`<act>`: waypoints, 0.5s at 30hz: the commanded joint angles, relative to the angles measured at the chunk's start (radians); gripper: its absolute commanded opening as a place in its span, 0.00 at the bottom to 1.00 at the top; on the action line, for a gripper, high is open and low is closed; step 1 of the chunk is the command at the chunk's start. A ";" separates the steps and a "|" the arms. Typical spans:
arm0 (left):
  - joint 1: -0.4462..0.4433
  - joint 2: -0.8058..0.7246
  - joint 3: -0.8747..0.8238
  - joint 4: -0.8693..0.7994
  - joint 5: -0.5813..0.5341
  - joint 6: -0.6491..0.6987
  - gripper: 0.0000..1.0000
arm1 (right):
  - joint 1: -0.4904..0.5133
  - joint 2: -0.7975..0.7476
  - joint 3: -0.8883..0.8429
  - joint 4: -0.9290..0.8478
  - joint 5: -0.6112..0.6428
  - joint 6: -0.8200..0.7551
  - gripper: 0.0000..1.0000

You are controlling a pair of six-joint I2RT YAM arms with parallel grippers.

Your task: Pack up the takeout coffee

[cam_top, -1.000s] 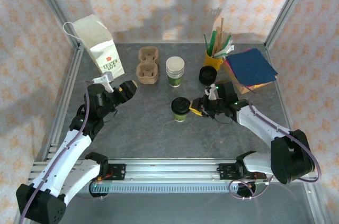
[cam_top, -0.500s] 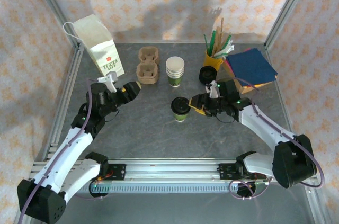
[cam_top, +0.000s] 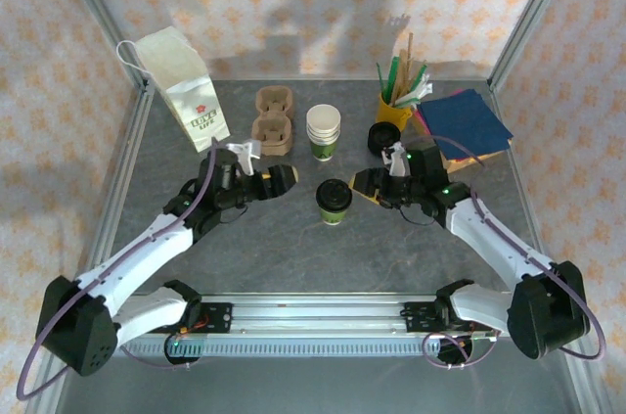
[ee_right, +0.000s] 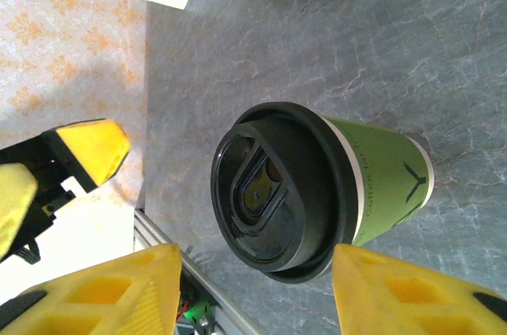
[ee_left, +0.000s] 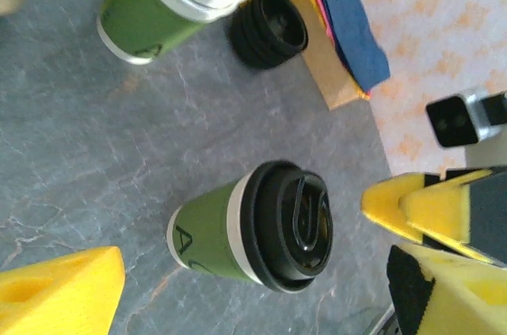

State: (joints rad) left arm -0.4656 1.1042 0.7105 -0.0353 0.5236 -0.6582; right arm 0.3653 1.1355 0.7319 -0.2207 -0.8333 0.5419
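Observation:
The takeout coffee (cam_top: 335,202), a green cup with a white band and a black lid, stands upright mid-table. My left gripper (cam_top: 285,179) hovers just left of it, open; in its wrist view the takeout coffee (ee_left: 238,232) lies ahead between the wide yellow fingers (ee_left: 63,291). My right gripper (cam_top: 360,182) sits at the cup's upper right, open and off the cup. In the right wrist view the lid (ee_right: 277,192) lies ahead, between the two yellow fingertips (ee_right: 107,295), untouched.
Behind the coffee stand a stack of lidless cups (cam_top: 324,130), a pile of black lids (cam_top: 382,139) and cardboard cup carriers (cam_top: 273,120). A paper bag (cam_top: 186,91) is at back left. A yellow pot of stirrers (cam_top: 396,101) and blue napkins (cam_top: 462,125) are at back right.
The right gripper opened and drew back slightly. The left arm swung right toward the cup and its jaws widened.

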 commanded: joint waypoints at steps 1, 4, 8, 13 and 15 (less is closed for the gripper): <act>-0.020 0.029 0.059 0.040 0.042 0.051 0.88 | -0.004 -0.031 -0.034 0.054 0.046 0.007 0.52; -0.040 0.064 0.074 0.038 0.046 0.064 0.88 | -0.005 -0.028 -0.055 0.083 0.038 0.024 0.52; -0.060 0.116 0.096 0.041 0.053 0.066 0.88 | -0.004 -0.015 -0.069 0.109 0.031 0.027 0.52; -0.084 0.190 0.160 -0.026 0.009 0.136 0.88 | -0.005 0.014 -0.082 0.148 0.014 0.036 0.52; -0.091 0.219 0.170 -0.018 0.030 0.140 0.87 | -0.005 0.028 -0.085 0.160 0.004 0.039 0.52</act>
State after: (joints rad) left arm -0.5449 1.3003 0.8417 -0.0460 0.5434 -0.5659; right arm 0.3653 1.1484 0.6643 -0.1131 -0.8173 0.5690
